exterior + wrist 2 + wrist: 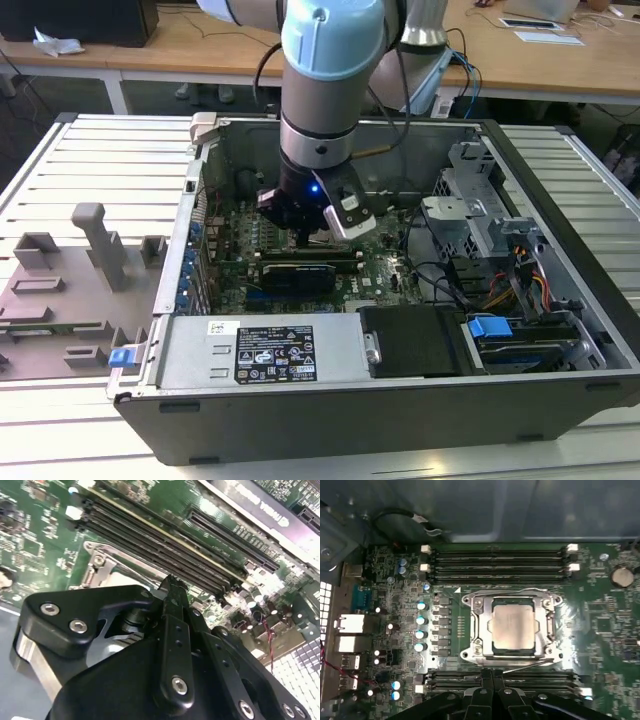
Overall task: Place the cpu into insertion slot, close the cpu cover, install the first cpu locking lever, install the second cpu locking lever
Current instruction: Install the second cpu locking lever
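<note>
In the first wrist view, the cpu (513, 626) lies in the insertion slot (479, 625) at the frame's centre, with the cpu cover (547, 611) down around it, so both steps look done. One thin lever (525, 665) angles loose along the lower edge; locking seems unfinished. The gripper (491, 676), at lower centre, has its fingers pressed together, grasping nothing visible.

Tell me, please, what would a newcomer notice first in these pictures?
Probably the pale blue robot arm reaching down into the open computer case, its gripper just above the green motherboard. In the first wrist view, the silvery cpu lies in the socket, framed by the cpu cover, between the long black memory slots.
</note>
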Robot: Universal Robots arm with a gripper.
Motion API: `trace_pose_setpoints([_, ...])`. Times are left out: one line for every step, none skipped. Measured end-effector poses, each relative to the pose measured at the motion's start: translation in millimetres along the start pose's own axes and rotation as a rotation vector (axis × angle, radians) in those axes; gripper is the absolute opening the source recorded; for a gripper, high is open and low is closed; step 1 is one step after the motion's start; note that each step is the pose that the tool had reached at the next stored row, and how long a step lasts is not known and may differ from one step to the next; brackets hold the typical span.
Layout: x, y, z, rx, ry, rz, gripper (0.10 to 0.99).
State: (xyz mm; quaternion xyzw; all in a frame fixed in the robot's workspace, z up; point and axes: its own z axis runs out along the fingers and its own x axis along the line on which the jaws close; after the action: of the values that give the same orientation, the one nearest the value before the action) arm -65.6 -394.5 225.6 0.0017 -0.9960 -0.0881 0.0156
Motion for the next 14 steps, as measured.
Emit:
trace_pose_setpoints([2.7,-0.5,3.0,-0.002,0.0008,-0.005,0.106])
trace_pose_setpoints([4.5,-1.4,8.1,-0.004,0.0015,-0.008,0.106])
trace_pose_setpoints([6.1,-1.8,10.0,-0.006,0.0015,-0.009,0.106])
trace_pose_setpoints([9.4,-2.0,11.4,-0.013,0.0017,-0.010,0.106])
trace_pose_setpoints([12.5,-2.2,12.7,-0.017,0.0018,-0.011,0.106])
trace_pose_setpoints([14.6,-2.3,13.6,-0.020,0.0019,-0.012,0.106])
trace_pose_setpoints([17.0,-2.5,15.2,-0.023,0.0019,-0.013,0.106])
trace_pose_setpoints([18.5,-2.7,16.2,-0.026,0.0022,-0.014,0.106])
trace_pose_setpoints([19.4,-2.9,17.1,-0.028,0.0024,-0.015,0.106])
trace_pose_setpoints([20.7,-3.3,18.7,-0.031,0.0026,-0.016,0.106])
trace_pose_setpoints([21.6,-3.5,20.2,-0.034,0.0028,-0.017,0.106])
trace_pose_setpoints([21.5,-3.2,20.9,-0.036,0.0030,-0.019,0.106])
trace_pose_setpoints([21.6,-2.6,21.3,-0.037,0.0031,-0.019,0.106])
trace_pose_setpoints([21.6,-1.4,21.9,-0.039,0.0031,-0.020,0.106])
